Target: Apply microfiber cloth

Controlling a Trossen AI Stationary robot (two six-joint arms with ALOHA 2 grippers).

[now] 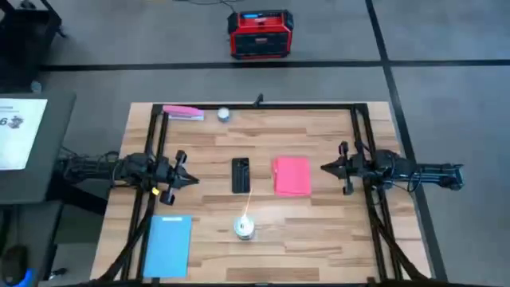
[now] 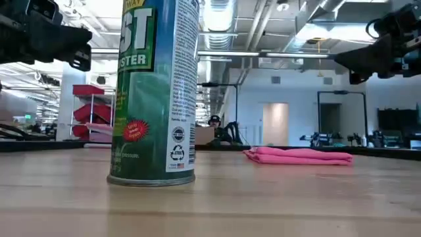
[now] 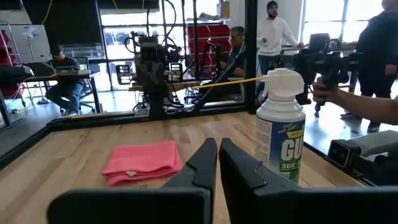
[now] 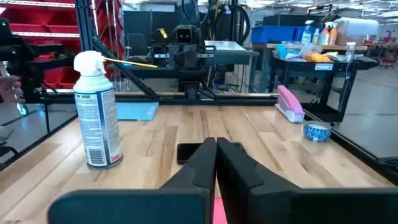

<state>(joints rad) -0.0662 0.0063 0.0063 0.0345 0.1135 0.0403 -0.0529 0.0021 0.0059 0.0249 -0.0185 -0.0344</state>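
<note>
The pink-red microfiber cloth (image 1: 292,176) lies flat on the wooden table, right of centre, beside a black phone (image 1: 241,175). It also shows in the left wrist view (image 3: 143,162) and the low view (image 2: 299,156). My left gripper (image 1: 194,179) hovers shut near the table's left side and points toward the phone. My right gripper (image 1: 324,167) hovers shut just right of the cloth, pointing at it. In the right wrist view only a sliver of the cloth (image 4: 217,211) shows below that gripper's fingers (image 4: 216,146). Neither gripper touches anything.
A green spray can (image 1: 245,227) with a thin straw stands upright near the front edge. A light-blue rectangle (image 1: 168,245) lies at the front left. A pink stapler (image 1: 182,113) and a small round item (image 1: 223,114) lie at the far edge. People stand beyond the table.
</note>
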